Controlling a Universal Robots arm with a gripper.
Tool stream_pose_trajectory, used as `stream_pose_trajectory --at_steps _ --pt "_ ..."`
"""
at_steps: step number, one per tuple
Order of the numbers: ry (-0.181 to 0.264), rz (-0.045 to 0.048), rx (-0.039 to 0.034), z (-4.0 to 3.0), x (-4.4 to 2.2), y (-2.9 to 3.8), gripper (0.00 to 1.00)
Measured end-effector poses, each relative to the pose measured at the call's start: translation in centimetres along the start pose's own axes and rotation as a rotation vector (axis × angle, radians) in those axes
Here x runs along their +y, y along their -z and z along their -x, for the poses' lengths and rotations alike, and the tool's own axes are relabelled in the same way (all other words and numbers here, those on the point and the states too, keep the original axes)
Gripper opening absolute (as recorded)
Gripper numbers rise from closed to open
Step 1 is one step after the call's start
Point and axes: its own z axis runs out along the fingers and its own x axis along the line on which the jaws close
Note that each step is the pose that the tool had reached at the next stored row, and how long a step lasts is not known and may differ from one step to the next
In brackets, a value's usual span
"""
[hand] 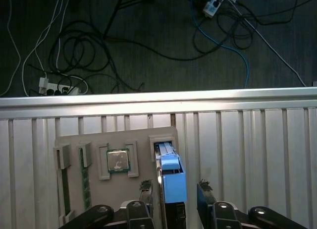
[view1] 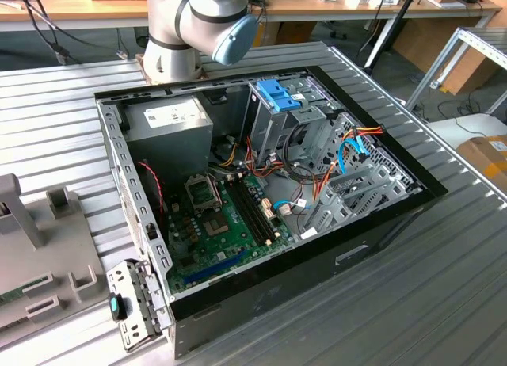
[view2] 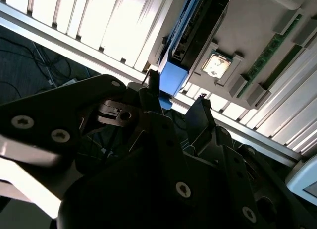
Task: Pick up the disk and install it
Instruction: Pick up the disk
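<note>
The end effector [hand: 174, 192] is open, with its two dark fingers [hand: 146, 188] spread to either side of the blue end tab of the disk [hand: 171, 177]. In the first wrist view a strip of ribbed metal shows between the tab and one finger, so it is not clamped on anything. The disk stands on edge in a slot at one side of a grey holder [hand: 94, 140]. In the same holder, a square processor chip [hand: 118, 160] sits in a pocket just beside the disk, and a green memory stick [hand: 85, 187] lies in a narrow slot beyond that. The holder rests on the ribbed metal counter [hand: 247, 154], near its edge, and past that edge loose cables [hand: 89, 60] lie on the dark floor [hand: 158, 21]. In the exterior view the holder is at the left, and an open computer case [view1: 317, 263] fills the middle of the counter. The grey base of the arm [view1: 194, 21] rises at the far side of the case.
</note>
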Motion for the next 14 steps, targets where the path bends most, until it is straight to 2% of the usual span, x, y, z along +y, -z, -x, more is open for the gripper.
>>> stream_pose_trajectory --at_steps 2,5,11,14 --pt "0.003 0.0003 -0.0027 -0.05 -0.01 -0.1 0.48" --pt "0.009 0.0003 -0.0027 -0.19 -0.04 -0.46 0.48" --pt "0.062 0.0016 -0.0017 -0.21 -0.21 -1.31 0.48" --pt "0.083 0.002 -0.0014 -0.18 -0.45 -1.47 0.48"
